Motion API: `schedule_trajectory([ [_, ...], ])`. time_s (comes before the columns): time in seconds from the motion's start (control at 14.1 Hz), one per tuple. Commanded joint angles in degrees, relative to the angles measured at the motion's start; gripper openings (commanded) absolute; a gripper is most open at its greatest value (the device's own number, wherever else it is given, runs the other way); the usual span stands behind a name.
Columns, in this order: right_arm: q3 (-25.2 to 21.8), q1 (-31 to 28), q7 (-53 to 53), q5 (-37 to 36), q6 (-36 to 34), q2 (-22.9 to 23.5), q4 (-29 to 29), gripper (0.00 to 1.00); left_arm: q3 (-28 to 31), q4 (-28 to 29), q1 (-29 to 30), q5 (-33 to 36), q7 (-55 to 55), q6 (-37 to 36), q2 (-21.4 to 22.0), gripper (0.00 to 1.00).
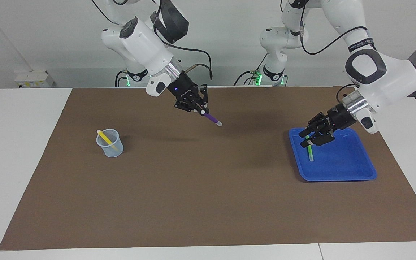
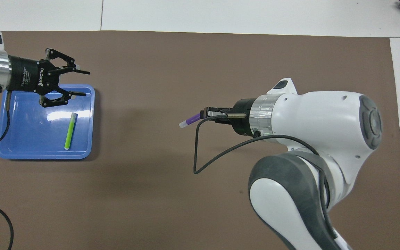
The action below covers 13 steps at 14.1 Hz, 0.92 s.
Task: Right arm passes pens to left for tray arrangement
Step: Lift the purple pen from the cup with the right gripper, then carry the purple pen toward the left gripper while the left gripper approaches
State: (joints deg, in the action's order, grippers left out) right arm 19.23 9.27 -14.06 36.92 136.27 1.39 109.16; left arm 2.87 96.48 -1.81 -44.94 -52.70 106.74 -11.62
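My right gripper [image 1: 202,110] is shut on the purple pen [image 1: 213,119] and holds it in the air over the middle of the brown mat, pale end pointing toward the left arm's end. The overhead view shows that gripper [image 2: 209,113] and pen [image 2: 190,121] too. My left gripper [image 1: 305,140] is open and empty over the blue tray [image 1: 338,177]. The green pen [image 1: 310,153] lies flat in the tray [image 2: 30,139], free of the fingers. In the overhead view the green pen [image 2: 71,131] lies nearer the robots than the left gripper [image 2: 87,83]. The yellow pen [image 1: 104,136] stands in a cup.
A small pale-blue translucent cup [image 1: 110,144] stands on the brown mat [image 1: 200,198] toward the right arm's end; the right arm hides it in the overhead view. A black cable [image 2: 200,152] loops down from the right wrist. White tabletop borders the mat.
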Motion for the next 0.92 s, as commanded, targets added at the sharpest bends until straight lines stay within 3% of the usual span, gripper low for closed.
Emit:
schedule_trajectory([
  [0.0, 0.0, 3.9, -6.1, 3.2, 8.7, -1.8, 4.3, 0.0, 0.0, 5.9, 0.0, -4.4, -5.1, 0.7, 4.2, 0.64],
  [0.21, 0.0, 10.3, -8.3, 10.1, 24.1, -0.4, 8.3, 0.0, 0.0, 10.3, -3.5, -5.3, -9.2, 3.3, 7.8, 0.65],
  [0.43, 0.0, 16.7, -8.3, 16.7, 36.6, 3.1, 8.6, 0.0, 0.0, 15.7, -6.7, -5.3, -11.6, 8.3, 12.0, 0.65],
  [0.71, 0.0, 17.8, -8.4, 17.8, 37.8, 3.3, 8.5, 0.0, 0.0, 18.7, -8.6, -5.2, -12.4, 9.5, 15.5, 0.66],
  [0.85, 0.0, 17.8, -8.4, 17.8, 37.8, 3.3, 8.5, 0.0, 0.0, 20.0, -10.5, -5.2, -12.7, 9.9, 16.5, 0.7],
])
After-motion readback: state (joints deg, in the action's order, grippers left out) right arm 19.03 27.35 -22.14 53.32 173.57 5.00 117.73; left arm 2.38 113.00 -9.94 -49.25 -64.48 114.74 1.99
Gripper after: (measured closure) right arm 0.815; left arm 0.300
